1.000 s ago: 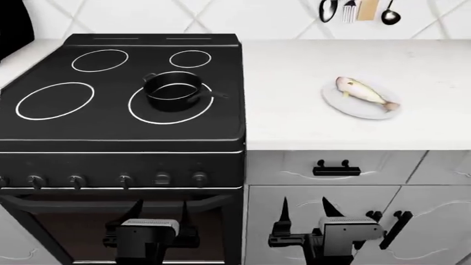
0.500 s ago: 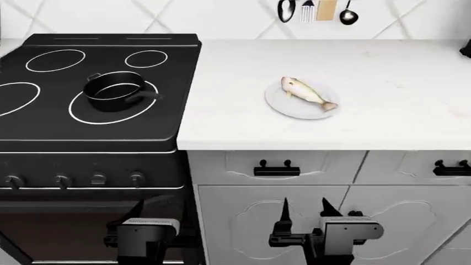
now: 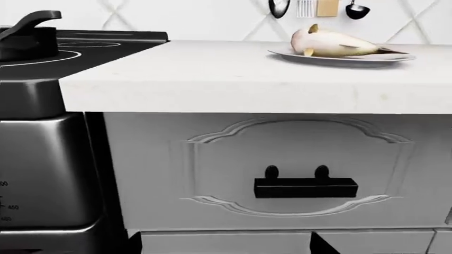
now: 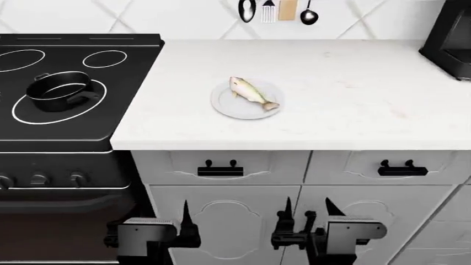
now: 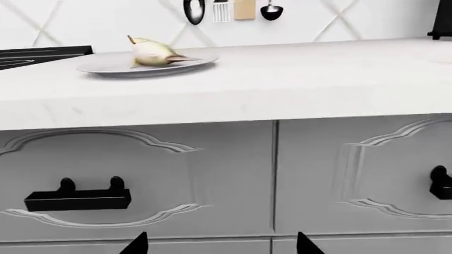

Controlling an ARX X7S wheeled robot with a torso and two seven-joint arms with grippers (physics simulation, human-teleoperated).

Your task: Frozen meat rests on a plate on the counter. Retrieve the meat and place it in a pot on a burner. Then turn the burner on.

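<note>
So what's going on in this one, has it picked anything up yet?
Nothing is held yet. The fish lies on the white plate on the counter, and the pot sits empty on the big burner ring of the stove. Both grippers, left and right, hang low in front of the cabinet drawers, open and empty, below counter level.

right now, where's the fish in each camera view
Head view: the fish lies on the white plate, mid-counter, right of the stove.
Left wrist view: fish upper right, on the plate.
Right wrist view: fish upper left, on the plate.
Shared landmark: the hanging utensils on the wall behind.
</note>
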